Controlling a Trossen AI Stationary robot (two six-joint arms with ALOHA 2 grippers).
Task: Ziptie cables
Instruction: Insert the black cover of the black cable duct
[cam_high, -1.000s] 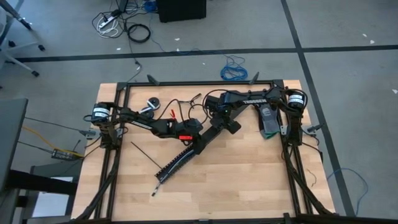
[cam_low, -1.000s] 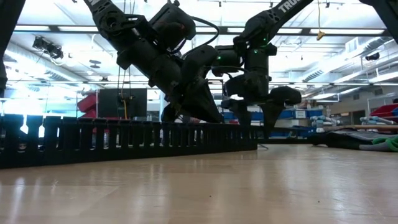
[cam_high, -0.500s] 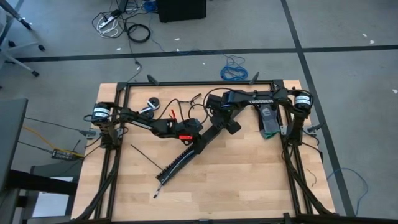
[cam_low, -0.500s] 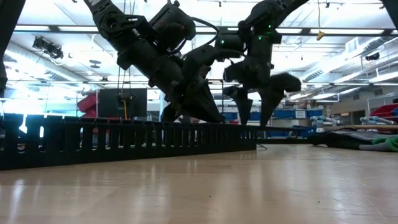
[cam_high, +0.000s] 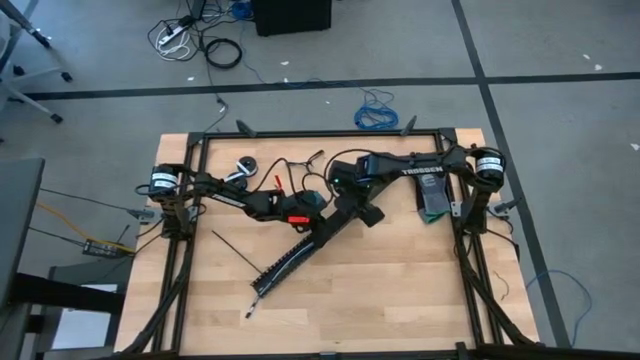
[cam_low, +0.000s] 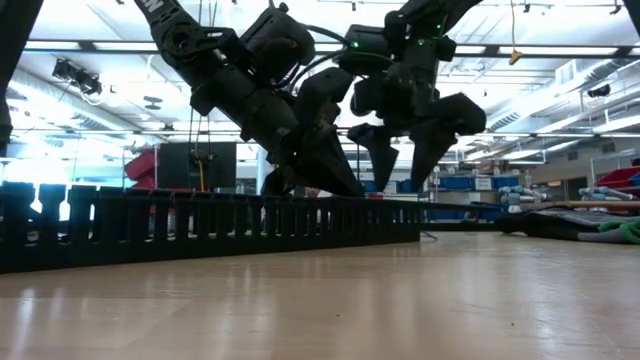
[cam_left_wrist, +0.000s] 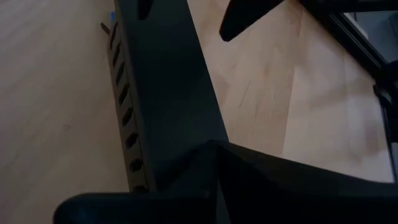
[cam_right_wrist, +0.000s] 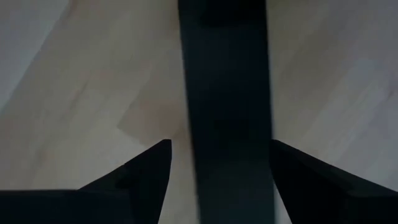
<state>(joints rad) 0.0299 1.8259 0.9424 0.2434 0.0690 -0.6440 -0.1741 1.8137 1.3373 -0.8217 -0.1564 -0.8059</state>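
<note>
Lifted higher above the long black perforated plastic strip since a second ago: right gripper, fingers spread wide, straddling the strip's middle without touching. Left gripper pressed down beside it, fingers closed, against that same part. Thin straight black plastic ziptie flat on the pale wooden tabletop, just left of the strip. Wire bundle visible on the tabletop near the left arm.

A robotics lab or workshop: grey taped floor around the table, loose cables behind it, strip-lit ceiling, blue bins.
</note>
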